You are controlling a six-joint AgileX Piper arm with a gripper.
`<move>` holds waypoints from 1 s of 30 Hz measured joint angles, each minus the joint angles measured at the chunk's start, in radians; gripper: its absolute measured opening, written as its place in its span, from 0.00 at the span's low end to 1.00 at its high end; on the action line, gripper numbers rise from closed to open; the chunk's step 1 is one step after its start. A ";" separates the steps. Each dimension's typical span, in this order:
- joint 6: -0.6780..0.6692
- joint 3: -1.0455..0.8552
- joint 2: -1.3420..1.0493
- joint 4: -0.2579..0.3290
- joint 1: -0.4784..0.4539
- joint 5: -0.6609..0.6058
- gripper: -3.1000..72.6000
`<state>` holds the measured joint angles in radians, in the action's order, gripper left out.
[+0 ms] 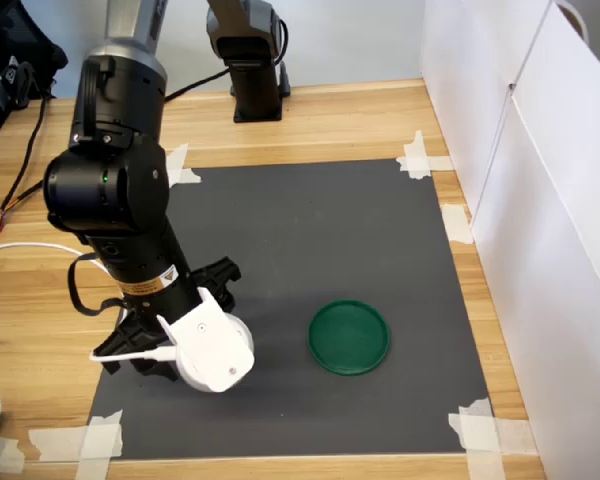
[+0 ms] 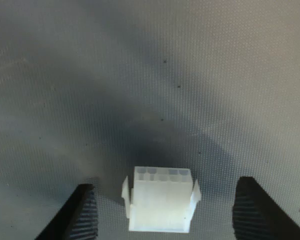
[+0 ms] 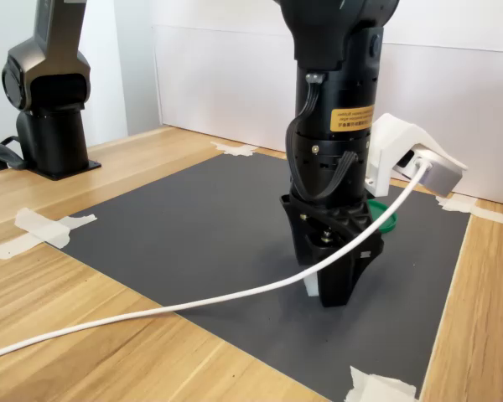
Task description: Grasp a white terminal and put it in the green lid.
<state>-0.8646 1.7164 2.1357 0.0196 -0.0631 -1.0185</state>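
The gripper (image 2: pixel 165 210) stands wide open, holding nothing, astride the white terminal (image 2: pixel 161 200) on the dark mat (image 2: pixel 140 75); best close squarely on its flanks, then lift toward the green lid (image 1: pixel 349 337).

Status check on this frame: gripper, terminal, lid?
Gripper open, straddling white terminal on mat. Green lid empty, apart. Nothing in the way.

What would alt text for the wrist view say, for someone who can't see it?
A small white plastic terminal block sits on a dark grey textured mat, between the two black ribbed fingers of the open pincer, with a gap on each side. The green lid is out of frame.
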 joint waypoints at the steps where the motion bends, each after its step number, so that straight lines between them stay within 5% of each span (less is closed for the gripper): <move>1: 0.000 0.000 0.000 0.000 0.000 0.000 0.90; 14: 0.005 0.001 0.015 -0.007 0.000 -0.006 0.82; 22: 0.020 0.001 0.015 -0.007 0.000 -0.009 0.46; 30: 0.028 0.001 -0.043 0.007 0.018 -0.038 0.46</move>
<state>-0.8363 1.7174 2.0925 0.0262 -0.0455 -1.0564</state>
